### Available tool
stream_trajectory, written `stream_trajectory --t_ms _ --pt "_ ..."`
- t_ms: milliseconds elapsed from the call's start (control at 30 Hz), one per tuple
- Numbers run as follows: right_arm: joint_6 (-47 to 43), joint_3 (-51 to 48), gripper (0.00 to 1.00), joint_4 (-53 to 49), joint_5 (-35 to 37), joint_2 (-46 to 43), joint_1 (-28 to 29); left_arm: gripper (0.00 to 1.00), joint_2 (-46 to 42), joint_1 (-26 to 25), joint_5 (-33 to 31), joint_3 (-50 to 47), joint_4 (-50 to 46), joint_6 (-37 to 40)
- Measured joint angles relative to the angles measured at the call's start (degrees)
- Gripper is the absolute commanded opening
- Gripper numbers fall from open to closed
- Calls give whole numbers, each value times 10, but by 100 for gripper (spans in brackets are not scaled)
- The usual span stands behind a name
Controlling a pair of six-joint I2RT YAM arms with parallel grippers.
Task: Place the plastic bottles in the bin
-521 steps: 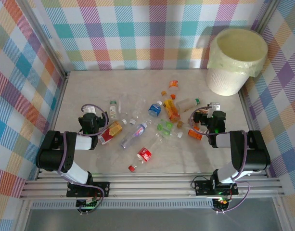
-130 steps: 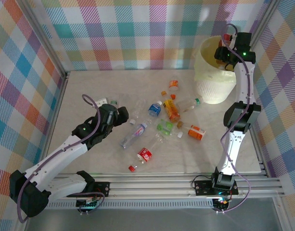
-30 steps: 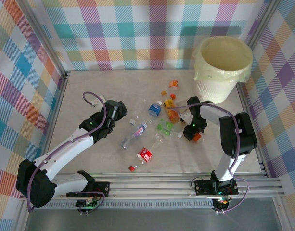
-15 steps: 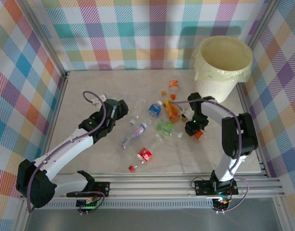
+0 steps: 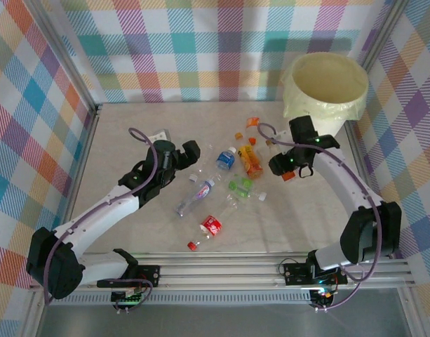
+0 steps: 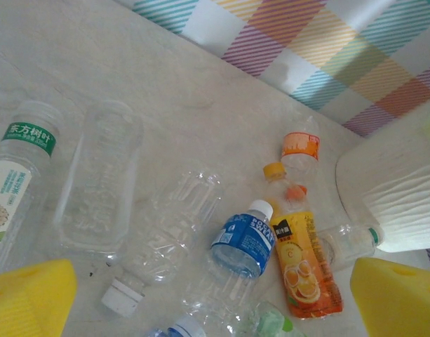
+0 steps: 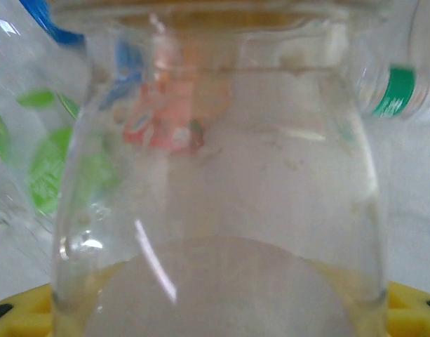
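A pale marbled tabletop (image 5: 309,217) sits inside plaid walls. At its far right corner stands the bin (image 5: 356,105), a big cream bucket lined with a yellow bag, far taller than anything near it.

Two white arms reach in from the near edge. The right arm (image 5: 341,175) bends in close beside the bin's near wall. The right jaws are closed on a clear bottle (image 7: 215,175), whose body looms in the wrist view between the yellow pads. From above, only its orange end (image 5: 287,175) and capped neck peek out. It has cleared the tabletop. The left arm (image 5: 109,207) stretches toward the middle, and the left jaws stand wide and hold nothing.

The other plastic bottles lie scattered mid-table:
- an orange juice bottle (image 5: 250,160)
- a blue-labelled bottle (image 5: 226,159)
- a red-labelled bottle (image 5: 211,225)
- a green one (image 5: 240,185)
- several clear crushed ones (image 6: 102,179)

The red-labelled bottle's cap (image 5: 191,246) lies nearest the arms.

The risks, as I judge them:
- The held bottle is slick and thin-walled, so it could slide out on the way up.
- With the arm this close, it could bump the bin or snag the bag, and a low release could hit the rim.
- The left jaws hang over crowded bottles and might catch two or squirt one away.
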Motion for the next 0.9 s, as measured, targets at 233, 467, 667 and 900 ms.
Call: stream_trajectory --t_ms 233,467,667,900 --pt "38 48 32 100 -86 -36 -21 100 0 0 16 0 13 -1" --pt "94 116 31 194 -121 -26 -58 100 -1 0 16 0 12 -3" --pt "142 221 32 230 -134 36 -111 100 -16 0 13 0 10 -5" --pt "191 331 34 236 -127 124 -165 100 -42 0 7 -9 9 -9"
